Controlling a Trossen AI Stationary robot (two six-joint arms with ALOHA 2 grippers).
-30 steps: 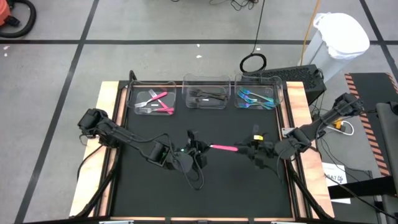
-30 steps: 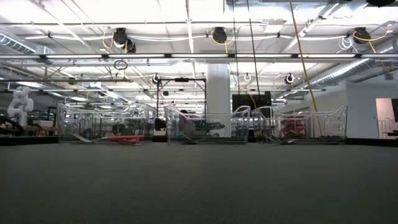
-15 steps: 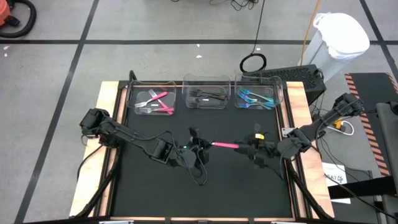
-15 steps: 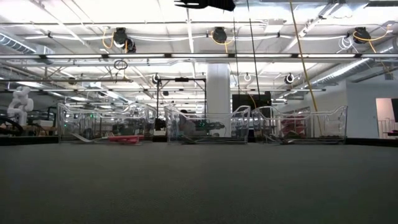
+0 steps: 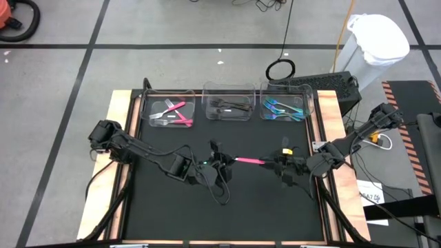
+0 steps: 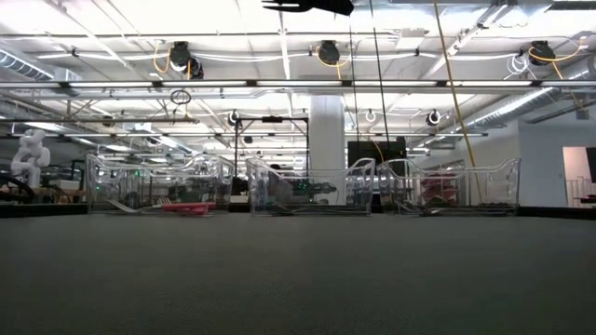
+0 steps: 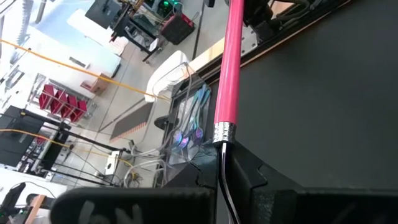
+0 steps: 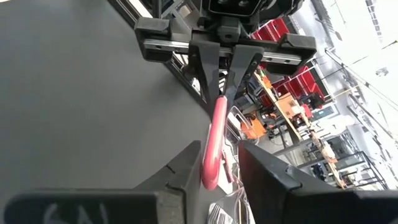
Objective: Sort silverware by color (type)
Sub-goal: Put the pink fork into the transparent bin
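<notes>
Jaws first: your left gripper (image 5: 219, 165) has its jaws shut tight on the silver neck of the pink-handled utensil (image 5: 249, 161). Its pink handle sticks straight out from those jaws toward your right gripper (image 5: 281, 165).

Look at the right wrist view. The rounded pink tip sits right between the right jaws, and those jaws have come in closer than they were a moment ago. You cannot yet tell if they are pinching the handle or just sitting around it.

The utensil hangs in the air above the counter (image 5: 172, 207), between the two grippers, and it has stayed in about the same place since before.

This looks like a hand-off. If the right jaws do grab on, your left jaws can let go. The pink bin (image 5: 171, 112) already has pink pieces in it, far from both jaws.
</notes>
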